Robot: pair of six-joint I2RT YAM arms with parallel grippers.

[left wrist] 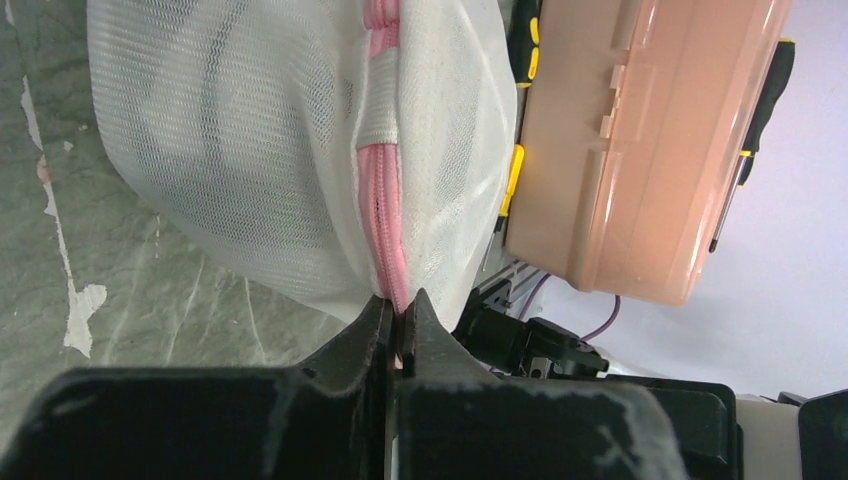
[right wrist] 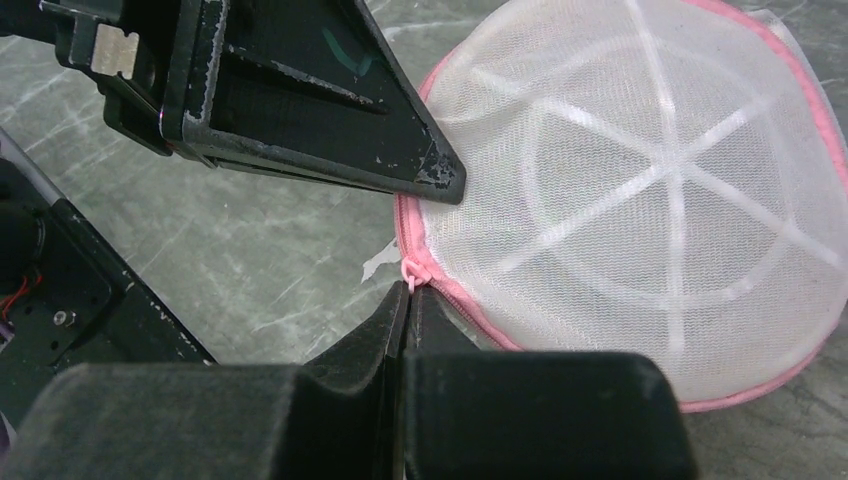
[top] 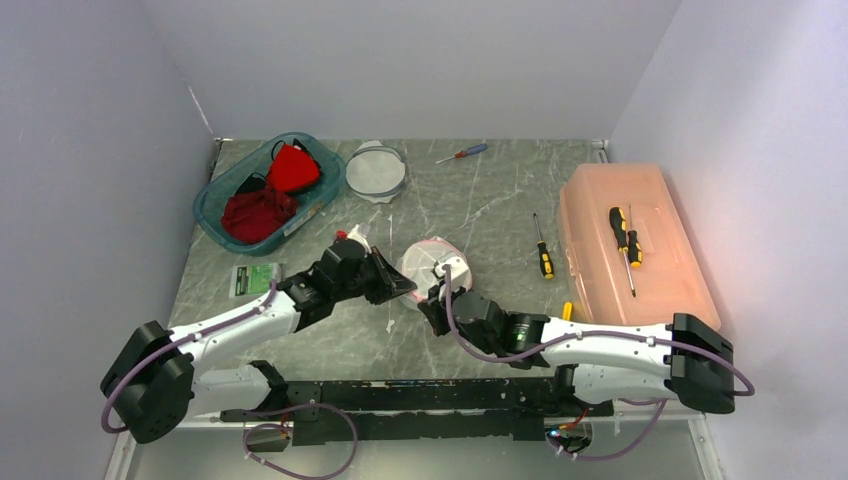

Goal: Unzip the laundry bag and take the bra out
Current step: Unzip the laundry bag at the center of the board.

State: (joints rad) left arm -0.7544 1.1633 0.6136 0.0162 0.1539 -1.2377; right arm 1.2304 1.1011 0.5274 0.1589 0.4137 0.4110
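Laundry bag (top: 432, 262): where does it lie?

Centre of the top view, on the grey marbled table (top: 480, 200). It is a white mesh dome edged by a pink zipper (left wrist: 386, 215).

And the left gripper (left wrist: 402, 308)?

It reaches in from the lower left, its fingers pressed together on the pink zipper at the bag's near edge.

The right gripper (right wrist: 408, 292)?

It comes from the lower right, just below the bag, pinched closed on a small pink bit of the zipper at the rim. Pull tab or tape, I cannot tell which.

Do the two touch?

Their tips sit close on the same rim, slightly apart.

Is the zipper undone?

The stretch in the left wrist view is closed. What is inside the mesh is not clear.

Anything else nearby?

A teal basket (top: 203, 207) of red clothes (top: 262, 208) at upper left, and an orange plastic box (top: 600, 260) at right with a screwdriver (top: 620, 226) on its lid.
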